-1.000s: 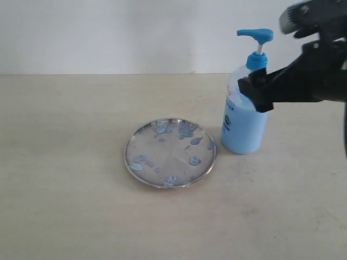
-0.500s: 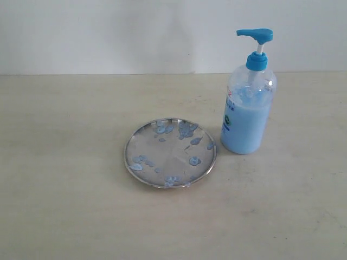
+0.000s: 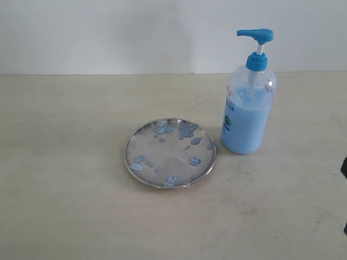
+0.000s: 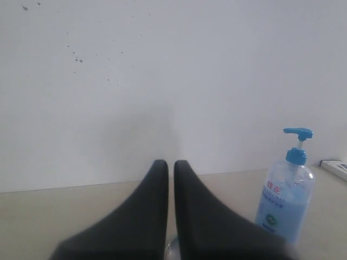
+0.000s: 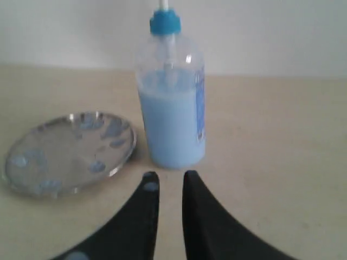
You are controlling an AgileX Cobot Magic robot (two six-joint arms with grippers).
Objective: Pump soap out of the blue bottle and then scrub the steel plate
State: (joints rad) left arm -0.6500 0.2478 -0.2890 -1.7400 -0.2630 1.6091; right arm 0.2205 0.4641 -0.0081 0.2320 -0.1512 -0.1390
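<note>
The blue bottle (image 3: 246, 116) stands upright on the table, its pump head (image 3: 256, 36) raised and soap (image 3: 244, 130) filling its lower part. Left of it lies the steel plate (image 3: 171, 153), dotted with pale blue blobs. Neither gripper touches either one. My right gripper (image 5: 170, 174) hovers above the table, well away from the bottle (image 5: 172, 119), its fingers a little apart and empty, a pale blob on one fingertip (image 5: 150, 187). The plate (image 5: 65, 149) lies beside the bottle there. My left gripper (image 4: 167, 162) is shut on nothing, well back from the bottle (image 4: 284, 203).
A plain pale wall (image 3: 135, 32) rises behind the beige table (image 3: 65, 206). A dark bit of the right arm (image 3: 345, 165) shows at the exterior view's right edge. A flat white object (image 4: 336, 167) lies beyond the bottle in the left wrist view.
A second ago the right arm stood at the bottle's shoulder. It has pulled away to the right, almost out of the exterior view. Bottle and plate have not moved.
</note>
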